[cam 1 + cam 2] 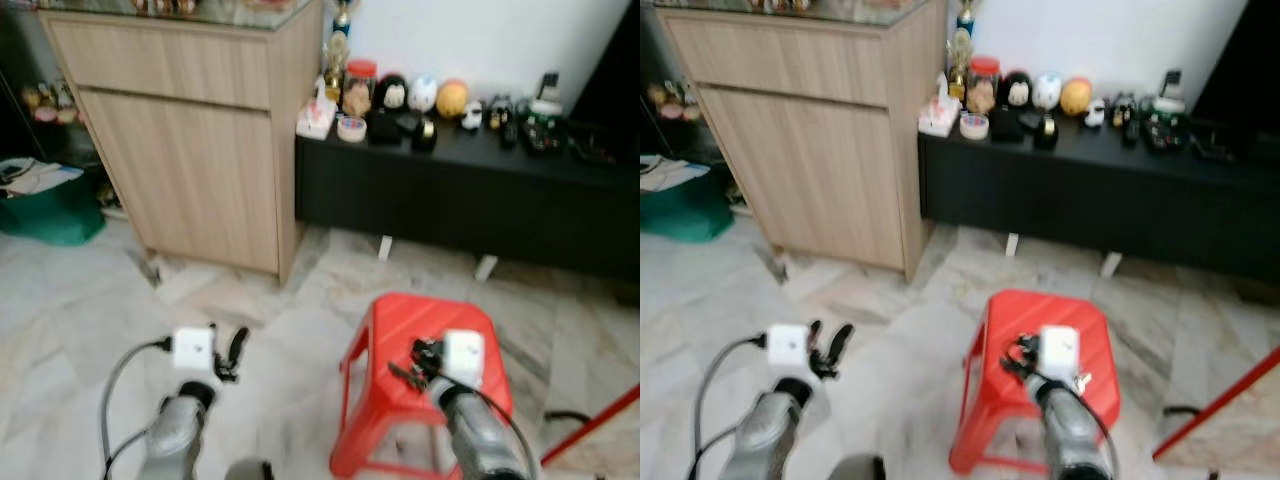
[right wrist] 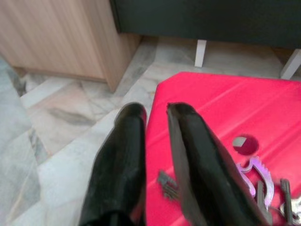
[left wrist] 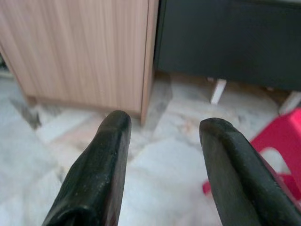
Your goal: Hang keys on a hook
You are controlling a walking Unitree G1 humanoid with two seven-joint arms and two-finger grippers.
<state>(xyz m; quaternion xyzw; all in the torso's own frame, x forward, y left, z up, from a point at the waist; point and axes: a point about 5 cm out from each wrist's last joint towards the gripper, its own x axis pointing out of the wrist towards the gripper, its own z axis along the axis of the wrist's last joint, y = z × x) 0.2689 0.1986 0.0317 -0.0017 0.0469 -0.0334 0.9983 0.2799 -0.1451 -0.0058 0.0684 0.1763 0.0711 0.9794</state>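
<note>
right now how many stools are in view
1: a red stool on the marble floor, before the black cabinet, under the right gripper. Others may lie out of frame.

I stood in the living area of a home. Ahead of my grippers ran a marble-patterned tile floor (image 1: 80,330) up to a light wood cabinet (image 1: 190,130) with a glass top. Beside it, further ahead of my right gripper, a low black TV console (image 1: 470,190) carried a trophy (image 1: 340,45), a jar (image 1: 358,80) and small figurines (image 1: 420,95) against a white wall. A red plastic stool (image 1: 425,340) sat just under my right gripper.
</note>
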